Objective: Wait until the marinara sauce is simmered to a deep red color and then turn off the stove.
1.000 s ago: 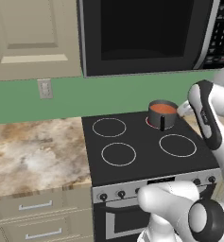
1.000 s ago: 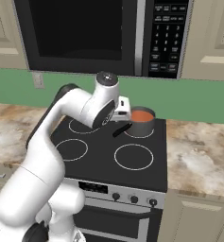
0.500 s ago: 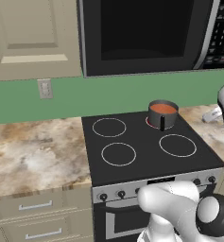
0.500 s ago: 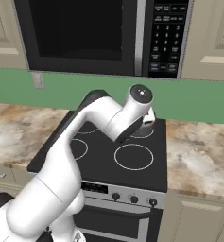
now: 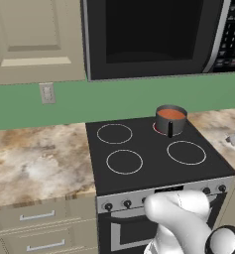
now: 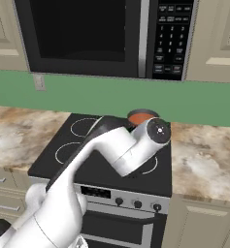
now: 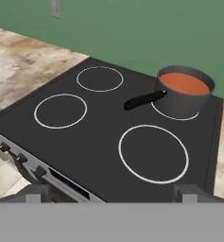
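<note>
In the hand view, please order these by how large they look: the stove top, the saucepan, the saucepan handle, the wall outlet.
1. stove top
2. saucepan
3. saucepan handle
4. wall outlet, cut by the top edge and farthest away, so its rank is unsure.

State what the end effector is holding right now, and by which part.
Nothing is held. The end effector is open above the stove's front edge, apart from the saucepan.
</note>
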{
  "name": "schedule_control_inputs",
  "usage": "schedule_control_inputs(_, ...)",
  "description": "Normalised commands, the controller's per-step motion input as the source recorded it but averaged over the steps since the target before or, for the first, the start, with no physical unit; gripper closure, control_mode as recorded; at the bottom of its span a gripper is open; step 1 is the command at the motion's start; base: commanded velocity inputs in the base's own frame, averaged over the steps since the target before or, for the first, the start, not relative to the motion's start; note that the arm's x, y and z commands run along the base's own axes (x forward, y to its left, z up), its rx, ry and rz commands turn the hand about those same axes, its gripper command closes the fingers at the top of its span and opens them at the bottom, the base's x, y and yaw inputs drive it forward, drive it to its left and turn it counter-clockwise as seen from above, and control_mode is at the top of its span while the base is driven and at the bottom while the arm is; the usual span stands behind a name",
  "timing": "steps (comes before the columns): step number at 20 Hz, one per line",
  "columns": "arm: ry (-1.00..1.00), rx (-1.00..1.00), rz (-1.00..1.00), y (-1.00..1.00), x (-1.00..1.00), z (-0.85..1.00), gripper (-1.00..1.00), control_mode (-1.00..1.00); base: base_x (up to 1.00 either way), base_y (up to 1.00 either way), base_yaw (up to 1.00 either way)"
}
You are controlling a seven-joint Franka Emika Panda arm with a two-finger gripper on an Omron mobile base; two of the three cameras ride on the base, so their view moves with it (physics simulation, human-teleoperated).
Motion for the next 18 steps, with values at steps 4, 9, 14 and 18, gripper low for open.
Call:
schedule_control_inputs(4,-0.15,0.00,0.00,0.00,-0.32,-0.29,-1.00,-1.00,0.00,0.00,0.00)
schedule_control_inputs(9,-0.23,0.00,0.00,-0.06,-0.45,-0.23,-1.00,-1.00,0.00,0.00,0.00)
schedule_control_inputs(14,-0.28,0.00,0.01,-0.12,-0.59,-0.09,-1.00,-1.00,0.00,0.00,0.00)
schedule_control_inputs(18,-0.22,0.00,0.01,-0.08,-0.47,-0.15,-1.00,-1.00,0.00,0.00,0.00)
